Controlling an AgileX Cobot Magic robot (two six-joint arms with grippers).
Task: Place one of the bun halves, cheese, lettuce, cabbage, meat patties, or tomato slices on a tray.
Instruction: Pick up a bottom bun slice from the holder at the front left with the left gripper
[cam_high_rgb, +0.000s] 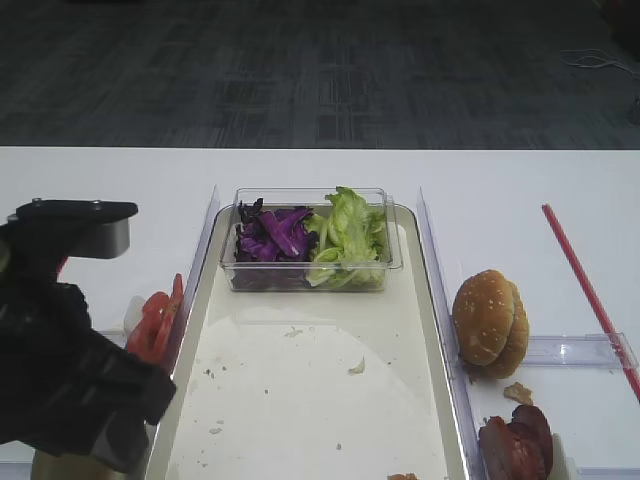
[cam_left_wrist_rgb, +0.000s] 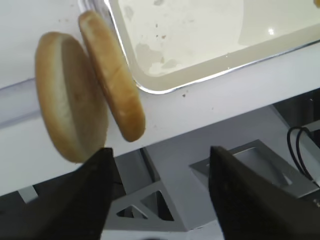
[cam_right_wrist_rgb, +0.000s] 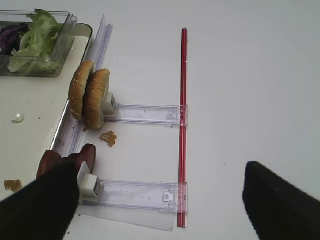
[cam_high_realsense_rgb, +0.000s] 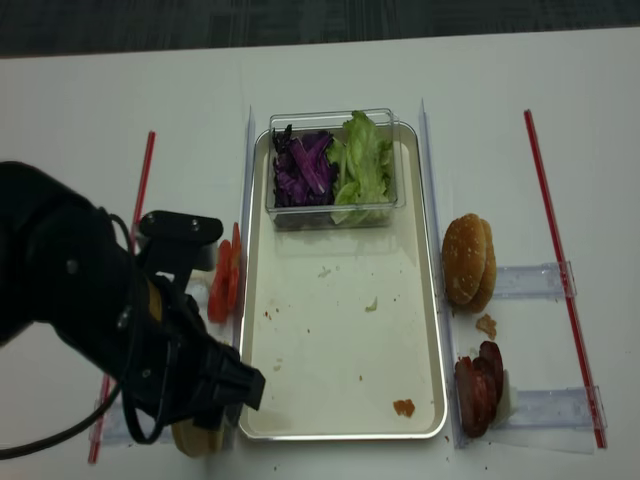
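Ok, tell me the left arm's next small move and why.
Probably ease the left gripper forward around the nearer pale bun half and close. Its jaws stand open with nothing between them, both pale halves stand on edge just ahead beside the tray, and the tray holds no bun yet.

In the overhead views the left arm (cam_high_realsense_rgb: 110, 330) covers nearly all of the bun halves (cam_left_wrist_rgb: 90, 90). The meat patties (cam_high_rgb: 515, 445) are cut off in one overhead view, and the crumb (cam_high_realsense_rgb: 403, 407) is perhaps sauce.
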